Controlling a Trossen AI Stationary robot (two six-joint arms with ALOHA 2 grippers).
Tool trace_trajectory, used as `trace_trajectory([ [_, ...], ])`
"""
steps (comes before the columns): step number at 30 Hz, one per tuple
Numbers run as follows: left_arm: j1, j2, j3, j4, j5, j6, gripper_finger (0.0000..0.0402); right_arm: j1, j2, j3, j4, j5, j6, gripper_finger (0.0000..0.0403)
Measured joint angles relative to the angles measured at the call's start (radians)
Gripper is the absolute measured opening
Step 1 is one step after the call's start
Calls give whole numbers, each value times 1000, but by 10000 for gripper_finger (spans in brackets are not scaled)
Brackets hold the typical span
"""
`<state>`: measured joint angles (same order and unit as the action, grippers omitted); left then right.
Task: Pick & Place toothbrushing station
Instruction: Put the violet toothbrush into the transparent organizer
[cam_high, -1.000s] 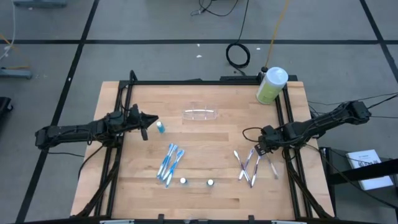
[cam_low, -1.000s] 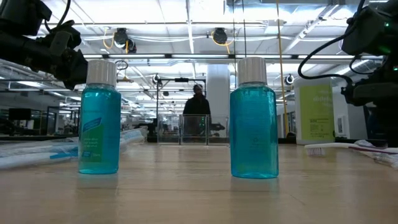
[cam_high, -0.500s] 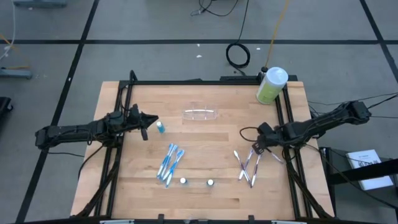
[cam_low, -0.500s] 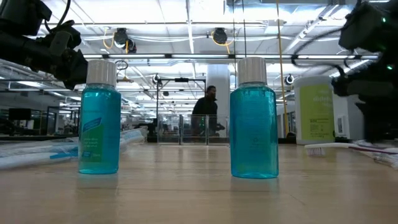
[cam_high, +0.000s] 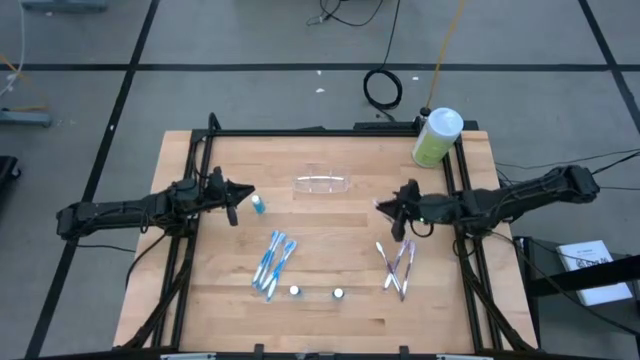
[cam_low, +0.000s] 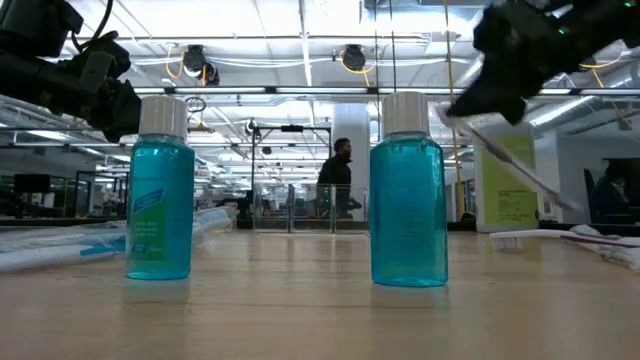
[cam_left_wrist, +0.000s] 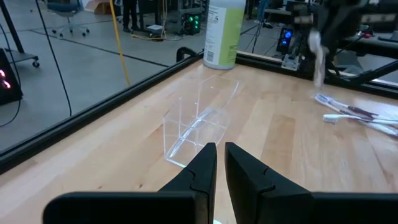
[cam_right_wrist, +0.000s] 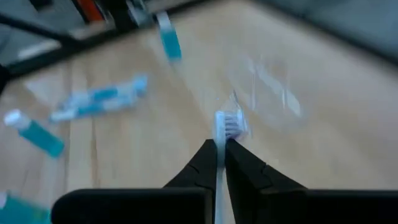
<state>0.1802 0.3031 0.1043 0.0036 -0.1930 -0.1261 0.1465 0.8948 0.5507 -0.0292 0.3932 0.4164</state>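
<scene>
Right pincer (cam_high: 398, 208) clenched on a white toothbrush (cam_right_wrist: 229, 124), raised above the wooden worktop (cam_high: 330, 290). We note the small clear plastic tray (cam_high: 322, 183) lying well apart toward the worktop's far middle. Left pincer (cam_high: 243, 192) clenched, empty, beside a small blue bottle (cam_high: 258, 205).

No text, brand, number or sign can be read. The tall pale-green plastic bottle with a white cap (cam_left_wrist: 224, 32) carries dark print on its label, and the two small blue-liquid bottles with white caps (cam_low: 160, 190) bear faint label marks, all too small to make out.
</scene>
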Motion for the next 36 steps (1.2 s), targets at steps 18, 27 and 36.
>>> trace_trajectory([
  [18,0,0,0,0,-1,0,37,-295,298,0,959,-131,-483,9],
  [27,0,0,0,-9,-1,0,37,-467,539,1,1391,-334,-402,9],
  [36,0,0,0,-28,-1,10,37,-742,702,1,1595,-647,-315,9],
])
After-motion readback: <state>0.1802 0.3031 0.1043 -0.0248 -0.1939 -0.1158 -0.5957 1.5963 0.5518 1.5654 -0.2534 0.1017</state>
